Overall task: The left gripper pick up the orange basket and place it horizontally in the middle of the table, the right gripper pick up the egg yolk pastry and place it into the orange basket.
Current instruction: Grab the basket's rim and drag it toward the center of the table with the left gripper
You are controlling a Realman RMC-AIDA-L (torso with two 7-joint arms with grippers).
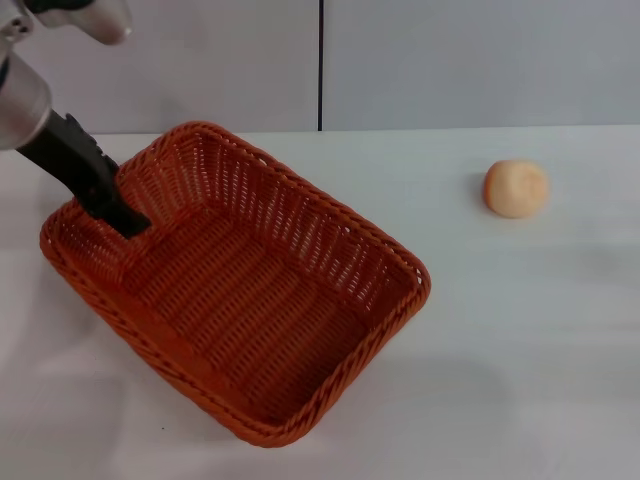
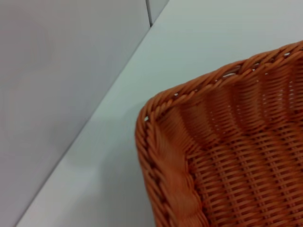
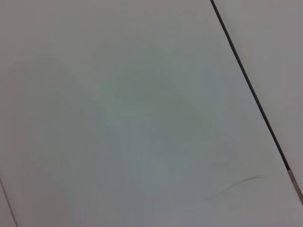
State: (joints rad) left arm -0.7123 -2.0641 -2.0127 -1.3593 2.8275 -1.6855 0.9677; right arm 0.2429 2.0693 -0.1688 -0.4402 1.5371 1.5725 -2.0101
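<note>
Orange basket (image 1: pixel 250 300) sits nearest the head camera, on the left half of the table (image 1: pixel 520 330). It lies skewed, with its long axis running diagonally: one corner points toward the back wall (image 1: pixel 200 60), the opposite one toward the front edge. Inside is bare weave, nothing in it.

Left gripper (image 1: pixel 128 222) comes in from the upper left. Its black fingers are on the basket's far-left rim, one reaching down inside against the inner wall. They look clamped on the rim, though the outer finger is hidden behind the wicker. Grey arm section is visible above it at the frame corner.

Left wrist view shows only a rounded basket corner (image 2: pixel 189 142) with braided rim, white table (image 2: pixel 113 156) beside it, and the wall (image 2: pixel 57 71) behind. No fingers show there.

Egg yolk pastry (image 1: pixel 516 188) rests on the table's far right, well apart from the basket, nothing touching it. Round, pale orange, with a slight crease on top.

Right gripper is not in the head view. Right wrist view gives just a plain pale surface (image 3: pixel 142 118) with a dark seam (image 3: pixel 251 90) across it, so I can't report its finger state.
</note>
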